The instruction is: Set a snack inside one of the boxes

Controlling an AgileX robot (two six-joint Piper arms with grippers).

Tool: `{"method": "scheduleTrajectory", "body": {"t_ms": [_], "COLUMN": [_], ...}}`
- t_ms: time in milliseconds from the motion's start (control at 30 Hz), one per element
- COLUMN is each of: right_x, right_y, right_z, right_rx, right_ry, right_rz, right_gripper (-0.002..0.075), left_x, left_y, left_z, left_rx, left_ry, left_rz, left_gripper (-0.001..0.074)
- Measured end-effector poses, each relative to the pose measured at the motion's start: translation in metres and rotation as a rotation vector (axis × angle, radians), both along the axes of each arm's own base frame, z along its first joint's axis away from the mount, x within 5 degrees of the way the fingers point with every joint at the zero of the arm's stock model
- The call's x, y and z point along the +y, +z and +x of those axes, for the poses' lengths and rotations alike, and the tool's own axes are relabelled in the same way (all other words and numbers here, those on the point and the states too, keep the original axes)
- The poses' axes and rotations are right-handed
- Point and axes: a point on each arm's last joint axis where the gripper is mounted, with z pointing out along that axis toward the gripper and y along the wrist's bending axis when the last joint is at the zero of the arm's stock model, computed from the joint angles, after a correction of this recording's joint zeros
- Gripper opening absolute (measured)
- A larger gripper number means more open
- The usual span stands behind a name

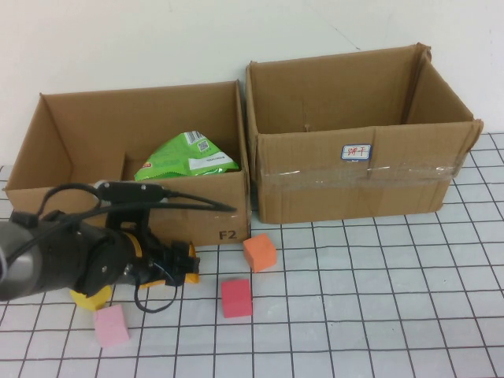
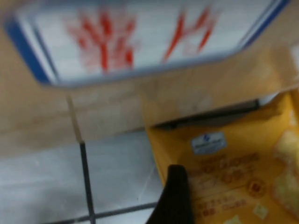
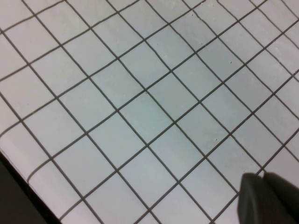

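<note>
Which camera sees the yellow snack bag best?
The left wrist view: the yellow snack bag fills its corner, with the left gripper over it. The high view shows only a yellow edge under the left arm. The right wrist view shows only table.

Dark grey left arm (image 1: 71, 264), black cables, black-and-yellow tool (image 1: 169, 266).

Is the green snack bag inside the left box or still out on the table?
Inside: the green snack bag shows above the left box's front wall, between its sides.
</note>
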Motion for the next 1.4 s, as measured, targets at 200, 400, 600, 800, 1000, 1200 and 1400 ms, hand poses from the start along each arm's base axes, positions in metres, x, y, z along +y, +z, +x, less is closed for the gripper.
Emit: {"method": "scheduleTrajectory", "body": {"t_ms": [200, 400, 600, 800, 1000, 1200, 1400], "right_x": [0.0, 0.0, 0.0, 0.0, 0.0, 0.0, 0.0], "right_y": [0.0, 0.001, 0.001, 0.001, 0.001, 0.001, 0.001], "right_z": [0.0, 0.001, 0.001, 0.001, 0.001, 0.001, 0.001], "right_rx": [-0.004, -0.01, -0.015, -0.018, -0.018, -0.018, -0.018], "right_ry": [0.0, -0.001, -0.001, -0.002, -0.002, -0.002, -0.002], "right_rz": [0.002, 0.003, 0.003, 0.005, 0.005, 0.005, 0.005], "right_gripper": [0.0003, 0.0003, 0.0003, 0.0003, 0.0003, 0.0003, 0.0002], "left_x": [-0.001, -0.002, 0.001, 0.003, -0.028, -0.07, -0.099], "left_y": [-0.014, -0.019, -0.015, 0.002, 0.05, 0.125, 0.185], "left_z": [0.003, 0.003, -0.001, -0.013, -0.038, -0.048, -0.015], "left_rx": [0.036, 0.051, 0.104, 0.15, 0.012, -0.301, -0.53], "left_ry": [0.027, 0.038, 0.055, 0.048, -0.096, -0.256, -0.27], "left_rz": [-0.012, -0.015, 0.017, 0.063, 0.027, -0.141, -0.277], "left_gripper": [0.0546, 0.0511, 0.0417, 0.0417, 0.0417, 0.0416, 0.0416]}}
